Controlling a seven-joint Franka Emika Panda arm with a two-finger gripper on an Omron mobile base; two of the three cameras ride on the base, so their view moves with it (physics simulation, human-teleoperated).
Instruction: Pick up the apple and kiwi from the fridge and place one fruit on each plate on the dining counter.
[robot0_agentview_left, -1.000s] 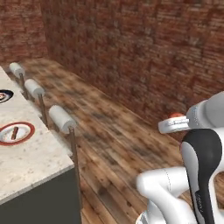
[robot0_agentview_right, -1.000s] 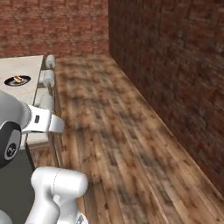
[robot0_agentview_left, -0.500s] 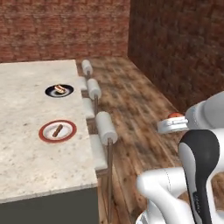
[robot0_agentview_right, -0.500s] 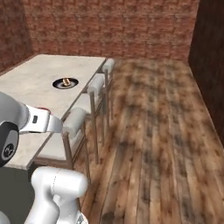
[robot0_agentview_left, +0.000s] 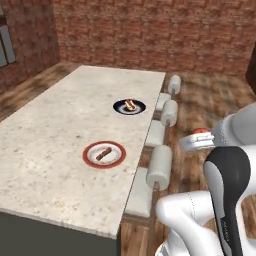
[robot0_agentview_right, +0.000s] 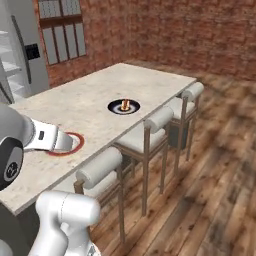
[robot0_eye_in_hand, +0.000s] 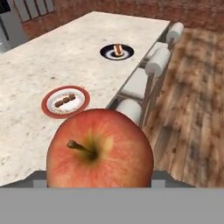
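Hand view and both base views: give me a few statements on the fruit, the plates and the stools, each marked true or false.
1. The gripper holds the red-orange apple with a dark stem. True.
2. The apple already lies on the white plate with the red rim. False: it is in the gripper, off the stool side of the beige speckled dining counter.
3. The glossy black round plate has food on it. True.
4. The red-rimmed plate is bare. False: brown food lies on it.
5. White-backed stools stand along the counter. True.
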